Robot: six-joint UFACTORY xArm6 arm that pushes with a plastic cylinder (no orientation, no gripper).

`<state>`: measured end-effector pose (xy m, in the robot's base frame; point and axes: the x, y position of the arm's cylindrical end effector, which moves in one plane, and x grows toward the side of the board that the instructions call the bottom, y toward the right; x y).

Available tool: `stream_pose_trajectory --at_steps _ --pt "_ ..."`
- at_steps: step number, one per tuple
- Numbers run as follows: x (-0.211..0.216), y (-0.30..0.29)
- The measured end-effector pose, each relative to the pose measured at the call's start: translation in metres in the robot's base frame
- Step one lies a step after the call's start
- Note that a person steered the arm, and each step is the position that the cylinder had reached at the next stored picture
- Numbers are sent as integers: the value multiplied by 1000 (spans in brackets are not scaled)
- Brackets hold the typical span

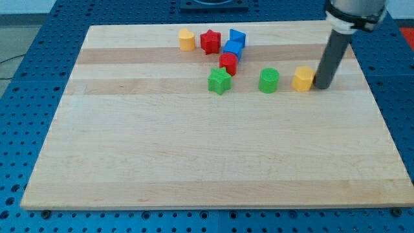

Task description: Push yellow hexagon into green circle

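The yellow hexagon (303,78) lies on the wooden board at the view's upper right. The green circle (269,80) lies a short gap to its left, apart from it. My tip (321,86) stands just right of the yellow hexagon, touching or almost touching its right side. The dark rod rises from there up to the arm at the view's top right.
A green star (219,81) lies left of the green circle. A red block (228,63), two blue blocks (232,49) (237,38), a red star (210,41) and another yellow block (187,40) cluster near the top edge. The board's right edge (381,103) is near my tip.
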<state>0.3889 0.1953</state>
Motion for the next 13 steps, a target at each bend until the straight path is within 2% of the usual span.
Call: stream_pose_trajectory --at_steps 2,4,6,7,8,10,13 --pt "-4 -19" --pt "-36 -18" --pt "-27 -18" --pt "-49 -18" --pt "-65 -44" --pt "-49 -79" --pt "-46 -67"
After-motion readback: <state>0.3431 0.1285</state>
